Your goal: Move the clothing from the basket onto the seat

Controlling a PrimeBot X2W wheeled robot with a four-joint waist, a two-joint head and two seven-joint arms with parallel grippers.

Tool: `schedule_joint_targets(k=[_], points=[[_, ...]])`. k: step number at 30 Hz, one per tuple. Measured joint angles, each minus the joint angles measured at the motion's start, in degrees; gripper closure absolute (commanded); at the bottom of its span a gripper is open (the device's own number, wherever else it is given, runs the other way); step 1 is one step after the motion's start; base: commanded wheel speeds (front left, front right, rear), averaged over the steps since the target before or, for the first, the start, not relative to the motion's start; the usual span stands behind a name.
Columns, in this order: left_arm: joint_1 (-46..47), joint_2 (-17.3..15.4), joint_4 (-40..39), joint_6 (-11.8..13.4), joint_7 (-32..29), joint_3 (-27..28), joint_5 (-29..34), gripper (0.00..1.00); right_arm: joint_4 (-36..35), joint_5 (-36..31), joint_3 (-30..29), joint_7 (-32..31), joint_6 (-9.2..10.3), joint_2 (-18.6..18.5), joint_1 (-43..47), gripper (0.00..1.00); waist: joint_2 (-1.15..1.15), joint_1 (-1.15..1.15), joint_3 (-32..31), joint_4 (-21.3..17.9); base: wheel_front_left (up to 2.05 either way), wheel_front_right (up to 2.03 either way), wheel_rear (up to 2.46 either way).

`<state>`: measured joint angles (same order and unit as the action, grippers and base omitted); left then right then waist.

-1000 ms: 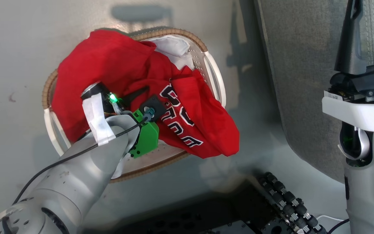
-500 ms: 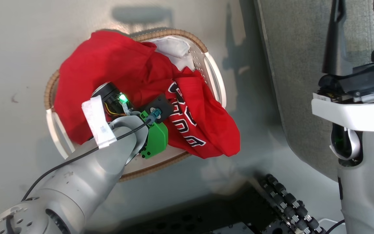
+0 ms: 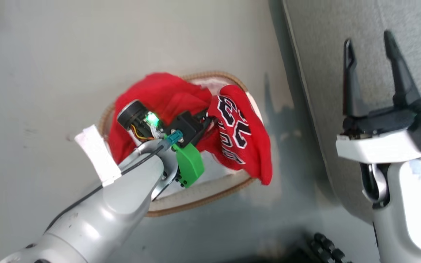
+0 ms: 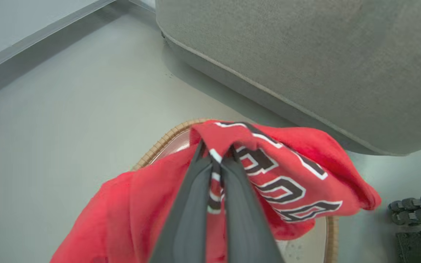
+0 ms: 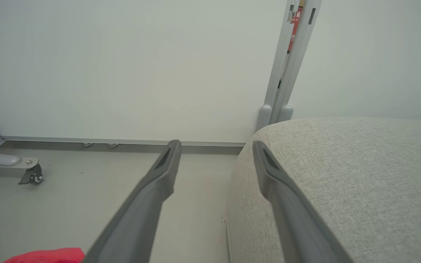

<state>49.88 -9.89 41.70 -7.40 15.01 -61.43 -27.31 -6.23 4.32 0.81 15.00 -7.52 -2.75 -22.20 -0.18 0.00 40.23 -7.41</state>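
Observation:
The clothing (image 3: 243,138), a red jersey with black white-outlined lettering, is bunched over the basket (image 3: 181,209), whose brown woven rim shows on the floor. My left gripper (image 3: 210,120) is shut on a fold of it, lifting that fold above the rim. In the left wrist view the two dark fingers (image 4: 196,190) pinch the clothing (image 4: 294,175) over the basket (image 4: 159,144), with the grey seat (image 4: 305,54) just beyond. My right gripper (image 3: 368,39) stands open above the seat (image 3: 323,54), holding nothing. The right wrist view shows the right gripper (image 5: 216,145) at the edge of the seat (image 5: 342,164).
The basket stands on a pale grey floor (image 3: 49,73) left of the seat. My base's black rollers (image 3: 327,248) lie near the bottom edge. A white wall, a grey upright post (image 5: 287,73) and a caster foot (image 5: 31,175) stand beyond the seat.
The left gripper closed on the jersey and pulled a fold up, bunching the fabric. The head camera shifted, so the basket looks smaller and more of the right gripper shows.

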Motion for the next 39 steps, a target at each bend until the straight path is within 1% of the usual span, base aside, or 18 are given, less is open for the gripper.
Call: schedule_joint_targets(k=[4, 11, 15, 21, 26, 30, 35, 39], points=[[-2.27, -1.24, -4.03, 0.01, 0.01, 1.49, 0.66, 1.00, 1.99, -0.76, 0.26, 0.00, 0.00, -0.01, 3.01, 0.00, 0.00, 0.00, -5.21, 1.36, 0.00, 0.00, 0.00], [-2.94, -4.44, -8.90, 0.00, 0.01, -0.49, -0.01, 1.00, 5.30, -1.26, 1.24, 0.00, 0.00, -0.01, 8.23, 0.00, 0.00, -0.01, -14.81, 3.31, 0.00, 0.00, 0.00], [-0.60, -6.64, -10.12, 0.00, -0.41, -1.81, -0.82, 1.00, 6.58, -0.96, 1.90, 0.00, 0.00, -0.02, 10.98, 0.00, 0.00, -0.01, -20.23, 4.04, 0.00, 0.00, 0.00], [4.35, -8.55, -12.14, 0.00, -3.11, -2.18, -2.70, 1.00, 7.58, -0.40, 4.13, 0.00, 0.00, -0.02, 13.24, 0.00, 0.00, -0.01, -27.49, 4.61, 0.00, 0.00, 0.00], [8.42, -8.82, -12.43, 0.00, -5.70, -0.56, -4.54, 1.00, 7.80, -0.25, 6.53, 0.00, 0.00, -0.03, 13.94, 0.00, 0.00, -0.01, -32.39, 4.72, 0.00, 0.00, 0.00], [10.08, -8.50, -11.70, 0.00, -6.99, 0.04, -5.30, 1.00, 8.18, 0.01, 8.65, 0.00, 0.00, -0.03, 14.70, 0.00, 0.00, -0.01, -35.04, 4.65, 0.00, 0.00, 0.00], [11.42, -7.22, -10.25, 0.08, -8.16, 0.30, -6.01, 1.00, 9.16, 0.26, 11.89, 0.00, 0.00, -0.02, 15.17, 0.00, 0.00, -0.01, -37.21, 4.56, 0.00, 0.00, 0.00], [12.39, -5.97, -9.78, 0.13, -8.39, 0.34, -6.34, 1.00, 11.29, -0.34, 13.80, 0.01, 0.00, -0.02, 15.21, 0.00, 0.00, -0.01, -38.22, 4.77, 0.00, 0.00, 0.00]])
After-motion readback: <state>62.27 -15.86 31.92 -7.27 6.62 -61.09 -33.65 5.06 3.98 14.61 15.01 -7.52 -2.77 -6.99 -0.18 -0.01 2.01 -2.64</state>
